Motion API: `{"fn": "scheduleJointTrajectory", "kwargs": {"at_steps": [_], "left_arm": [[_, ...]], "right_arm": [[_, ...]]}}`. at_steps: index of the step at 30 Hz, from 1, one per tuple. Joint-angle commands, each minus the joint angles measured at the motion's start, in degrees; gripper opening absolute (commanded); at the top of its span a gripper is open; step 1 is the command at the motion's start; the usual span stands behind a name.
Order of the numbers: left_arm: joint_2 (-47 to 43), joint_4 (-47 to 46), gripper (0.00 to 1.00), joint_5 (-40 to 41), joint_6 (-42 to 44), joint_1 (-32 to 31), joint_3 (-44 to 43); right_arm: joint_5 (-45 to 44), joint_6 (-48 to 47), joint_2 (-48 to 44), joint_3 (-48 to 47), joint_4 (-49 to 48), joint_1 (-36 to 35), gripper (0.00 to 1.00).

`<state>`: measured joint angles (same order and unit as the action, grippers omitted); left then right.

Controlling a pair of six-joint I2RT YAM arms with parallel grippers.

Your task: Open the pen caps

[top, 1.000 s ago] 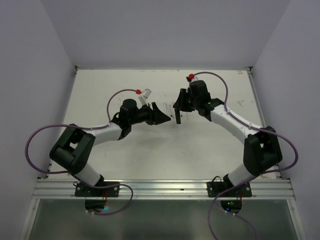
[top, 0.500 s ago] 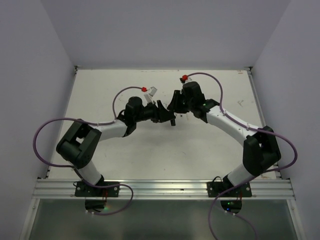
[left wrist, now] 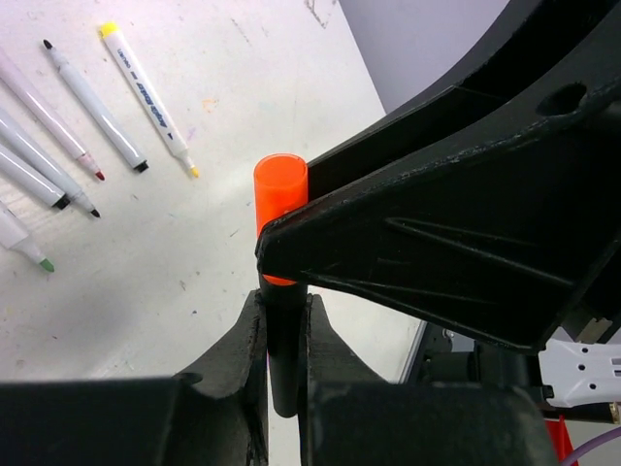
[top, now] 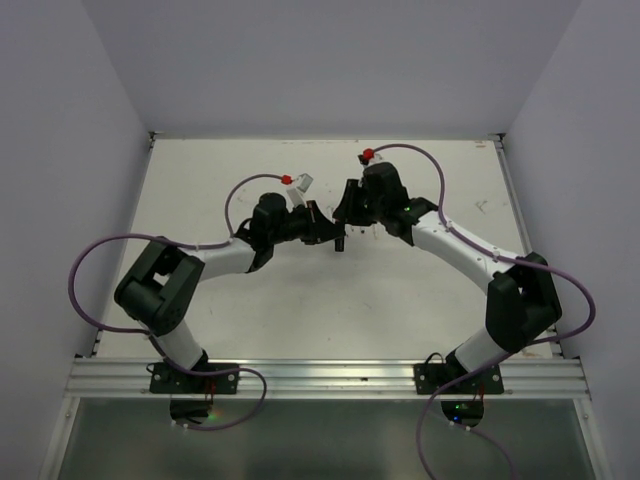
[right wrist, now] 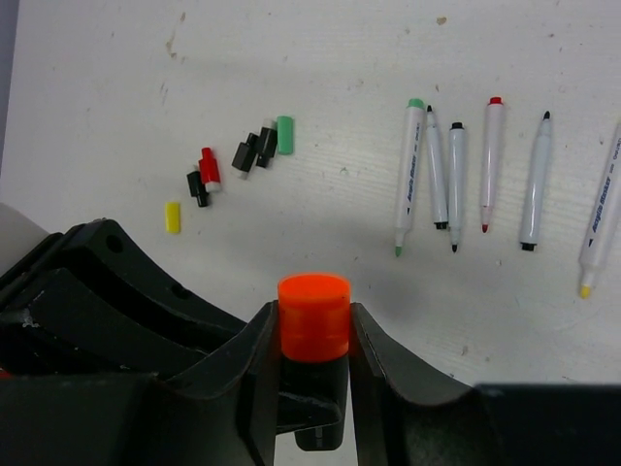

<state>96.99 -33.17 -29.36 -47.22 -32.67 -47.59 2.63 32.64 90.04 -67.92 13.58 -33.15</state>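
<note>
Swung inward since a second ago: left arm point(top: 215, 262) now meets right arm point(top: 460, 245) over mid-table point(top: 420, 320). Left gripper point(left wrist: 281, 303) has snapped shut on the pen's dark barrel point(left wrist: 282, 369). Right gripper point(right wrist: 312, 316) is part-closed, pads clamping the orange cap point(right wrist: 313, 291) (both arms equally near). Barrel axis runs crosswise to the left fingers, cap at its far end, so the pull should go straight along it. Loose caps point(right wrist: 243, 160) lie on the table beyond.
</note>
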Motion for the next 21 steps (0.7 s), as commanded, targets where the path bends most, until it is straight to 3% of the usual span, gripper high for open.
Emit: {"fn": "scheduleJointTrajectory", "kwargs": {"at_steps": [1,2,4,5,7,14,18,21], "left_arm": [[-0.05,-2.51,0.0,-0.43,0.82,-0.29,-2.15],[-0.22,-2.52,0.0,-0.43,0.9,-0.03,-1.72],[-0.83,-3.04,0.0,-0.43,0.56,0.41,-0.93],[-1.45,-3.39,0.0,-0.6,0.29,1.02,-0.49],[-2.15,-4.7,0.0,-2.09,-0.58,2.51,0.83],[-1.9,-17.27,0.0,-11.23,-8.84,9.45,6.63],[-0.66,-25.0,0.0,-16.06,-13.76,11.66,8.13],[0.3,-36.93,0.0,-18.18,-20.96,11.75,10.23]], "right_arm": [[0.71,-0.29,-1.27,-3.53,1.62,-0.6,0.19],[0.45,-0.91,-1.62,-3.88,2.58,-0.52,0.33],[-0.61,-2.49,-2.32,-4.5,3.9,-0.26,0.42],[-0.61,-3.02,-2.67,-4.5,4.6,0.01,0.55],[-0.26,-3.9,-4.17,-3.98,4.96,1.32,0.71],[12.29,-7.68,-6.89,0.24,1.72,5.28,0.73],[25.56,-7.86,-7.6,5.68,-7.76,5.28,0.71],[33.56,-6.54,-6.46,8.5,-13.66,5.11,0.65]]}}
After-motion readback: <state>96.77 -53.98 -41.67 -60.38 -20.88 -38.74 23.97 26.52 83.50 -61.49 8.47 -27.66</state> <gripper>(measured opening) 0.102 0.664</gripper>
